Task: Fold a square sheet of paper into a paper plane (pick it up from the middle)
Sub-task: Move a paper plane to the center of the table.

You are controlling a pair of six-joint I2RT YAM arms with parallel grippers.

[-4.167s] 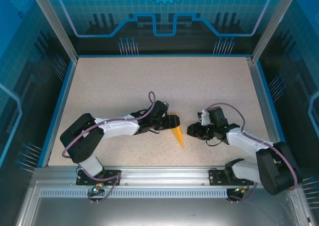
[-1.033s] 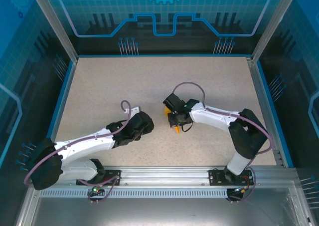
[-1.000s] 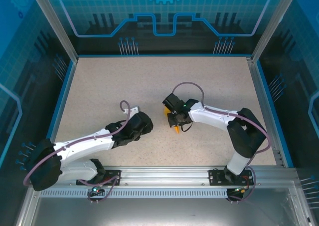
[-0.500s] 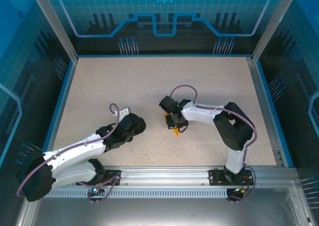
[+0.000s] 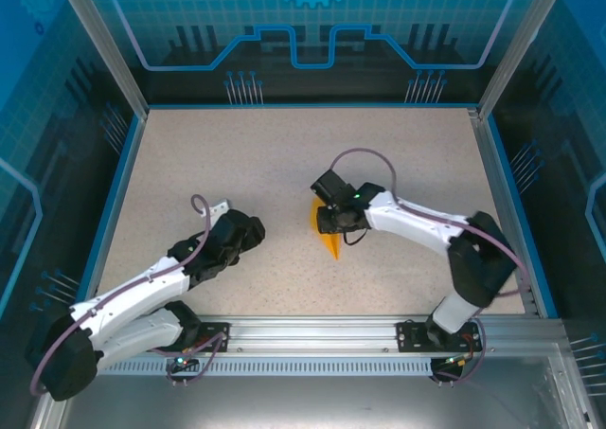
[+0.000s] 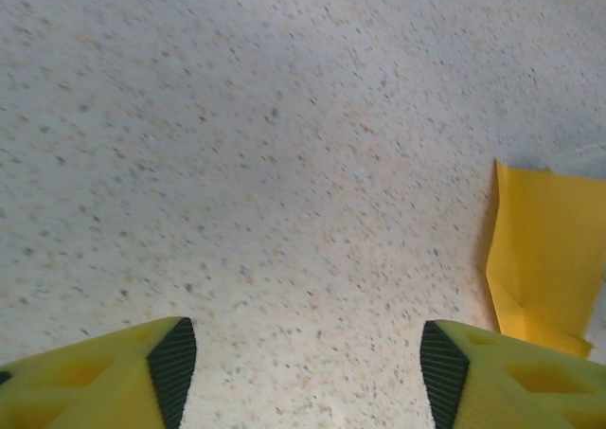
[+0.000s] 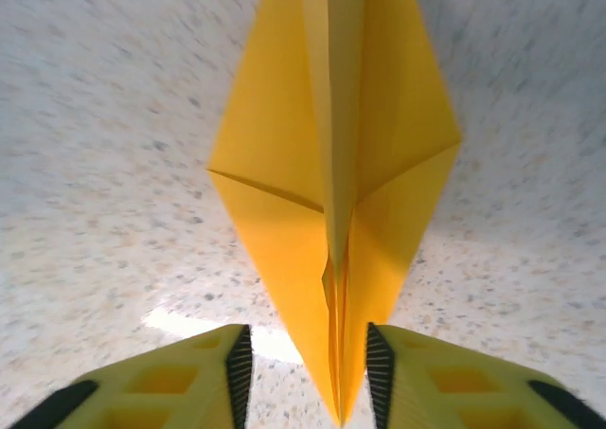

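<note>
The paper plane (image 5: 328,240) is an orange-yellow pointed dart lying on the speckled table, its tip toward the near edge. My right gripper (image 5: 330,223) hovers over its back end. In the right wrist view the plane (image 7: 331,164) runs down between my fingertips (image 7: 237,372), its folded centre ridge in the gap with table showing on both sides; my right gripper (image 7: 308,372) is open. My left gripper (image 5: 248,228) sits to the plane's left, apart from it, and stands open (image 6: 308,372) over bare table. An edge of the plane (image 6: 549,259) shows at the right of the left wrist view.
A blue-rimmed wall (image 5: 118,192) borders the table on the left, back and right. The aluminium rail (image 5: 312,330) carrying both arm bases runs along the near edge. Open tabletop (image 5: 303,154) lies behind both grippers.
My right gripper's jaws have parted, letting go of the plane, which now lies more exposed on the table. My left arm has drawn back to the left and its jaws have stayed open.
</note>
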